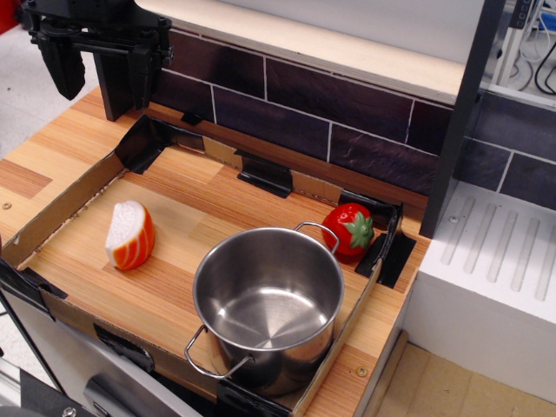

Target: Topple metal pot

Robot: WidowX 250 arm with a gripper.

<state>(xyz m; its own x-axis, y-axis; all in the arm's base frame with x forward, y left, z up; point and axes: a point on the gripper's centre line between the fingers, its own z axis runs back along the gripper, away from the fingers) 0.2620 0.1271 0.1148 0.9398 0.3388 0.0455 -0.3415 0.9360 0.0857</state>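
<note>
One pot (268, 306) upright, front-right corner of tray (61, 208), strawberry (349, 230) just behind | my gripper (97, 65) hangs far back-left, fingers apart, empty | rim exposed, so pushing it sideways should tip it.

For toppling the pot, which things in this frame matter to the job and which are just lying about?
Part of the job:
metal pot, upright, empty, at the tray's near right corner
pincer, up at the far left, well away from the pot

Just lying about:
toy strawberry behind the pot
orange and white slice at the left
</note>
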